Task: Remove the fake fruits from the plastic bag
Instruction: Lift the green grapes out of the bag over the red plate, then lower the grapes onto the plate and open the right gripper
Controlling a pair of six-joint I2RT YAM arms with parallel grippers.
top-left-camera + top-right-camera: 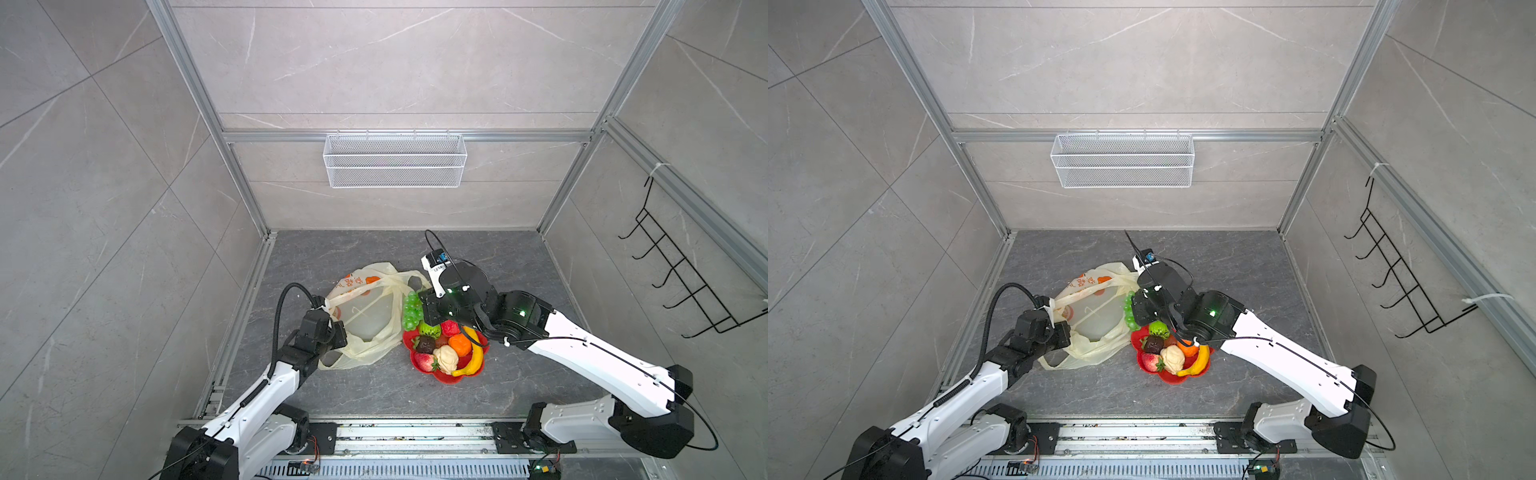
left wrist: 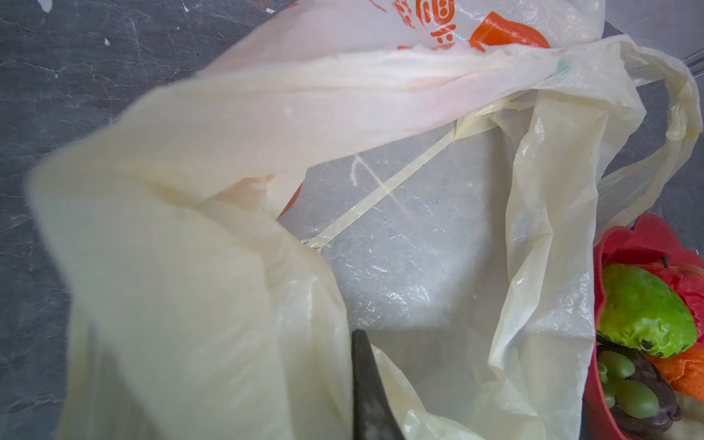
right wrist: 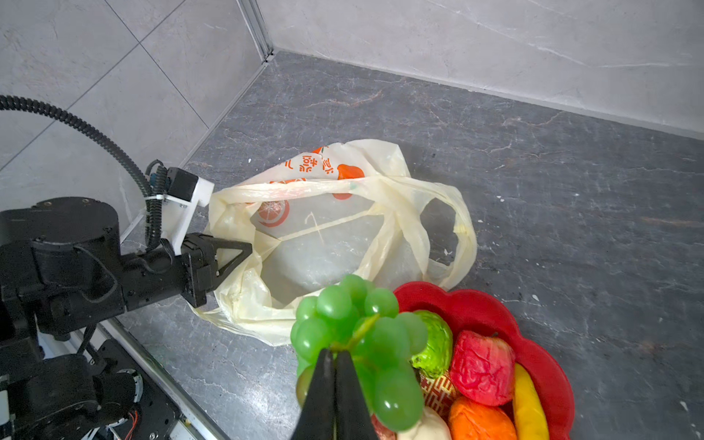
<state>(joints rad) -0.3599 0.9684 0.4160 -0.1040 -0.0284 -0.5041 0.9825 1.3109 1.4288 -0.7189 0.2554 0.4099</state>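
pale-yellow orange-printed bag [image 1: 362,350], green grapes [image 1: 411,309], red plate [image 1: 441,379]

This is a robot lab's test cell dressed as a bit of a home: grey marble-look panels [image 1: 395,62] set into a bare aluminium frame [image 1: 282,136] wall a dark stone-look counter [image 1: 353,249] on three sides. A left arm [image 1: 266,386] and a right arm [image 1: 602,361] stand on a slotted rail [image 1: 415,434] along the counter's near edge, beside a small exposed circuit board [image 1: 542,467]. Household props fill in (a white mesh basket [image 1: 395,160] on the back rail, a black hook rack [image 1: 685,270] zip-tied at right, fake fruits [image 1: 446,359]).
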